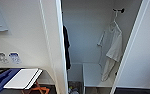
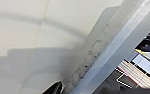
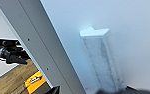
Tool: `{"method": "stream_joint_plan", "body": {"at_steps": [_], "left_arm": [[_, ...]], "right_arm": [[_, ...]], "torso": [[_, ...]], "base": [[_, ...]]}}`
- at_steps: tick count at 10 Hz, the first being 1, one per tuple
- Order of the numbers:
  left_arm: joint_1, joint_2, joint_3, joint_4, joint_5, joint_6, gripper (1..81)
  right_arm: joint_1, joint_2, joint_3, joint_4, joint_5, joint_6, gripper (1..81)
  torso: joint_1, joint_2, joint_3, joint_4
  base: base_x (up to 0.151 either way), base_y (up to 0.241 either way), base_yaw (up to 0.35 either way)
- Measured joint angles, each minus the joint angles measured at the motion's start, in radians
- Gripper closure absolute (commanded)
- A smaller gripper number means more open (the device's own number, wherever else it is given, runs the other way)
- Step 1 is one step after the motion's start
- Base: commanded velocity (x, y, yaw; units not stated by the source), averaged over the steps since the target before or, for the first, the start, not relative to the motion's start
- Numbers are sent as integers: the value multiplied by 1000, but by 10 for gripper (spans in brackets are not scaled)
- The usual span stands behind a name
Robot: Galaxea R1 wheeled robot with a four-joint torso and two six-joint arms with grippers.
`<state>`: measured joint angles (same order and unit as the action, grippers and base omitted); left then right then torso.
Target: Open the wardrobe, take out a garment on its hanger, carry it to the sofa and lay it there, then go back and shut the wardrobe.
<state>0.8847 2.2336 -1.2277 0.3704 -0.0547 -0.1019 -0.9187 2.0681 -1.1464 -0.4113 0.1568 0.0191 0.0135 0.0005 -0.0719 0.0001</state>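
White wardrobe (image 1: 91, 37) stands open, both doors swung wide. On the right inside, one white garment (image 1: 112, 50) hangs on its hanger (image 1: 115, 22) from a black hook (image 1: 119, 10); one black shirt (image 1: 66, 47) hangs left. Right wrist view sits close against a door handle (image 3: 99, 57). Both grippers are parted.

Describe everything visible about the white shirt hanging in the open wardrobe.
The white shirt is short-sleeved, of thin, loose cloth, and long enough for its hem to reach down in front of the white shelf. It hangs on a thin white hanger whose curved hook sits on a black hook high on the wardrobe's right side. It droops unevenly, one side lower. Nothing else touches it; a black shirt hangs apart, behind the left door.
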Motion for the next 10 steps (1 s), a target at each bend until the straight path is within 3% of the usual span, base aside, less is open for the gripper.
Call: {"method": "stream_joint_plan", "body": {"at_steps": [10], "left_arm": [[-6,-4,-13,0,-6,1,10]], "right_arm": [[5,1,-13,-1,5,-3,10]], "torso": [[1,0,0,0]], "base": [[0,0,0]]}}
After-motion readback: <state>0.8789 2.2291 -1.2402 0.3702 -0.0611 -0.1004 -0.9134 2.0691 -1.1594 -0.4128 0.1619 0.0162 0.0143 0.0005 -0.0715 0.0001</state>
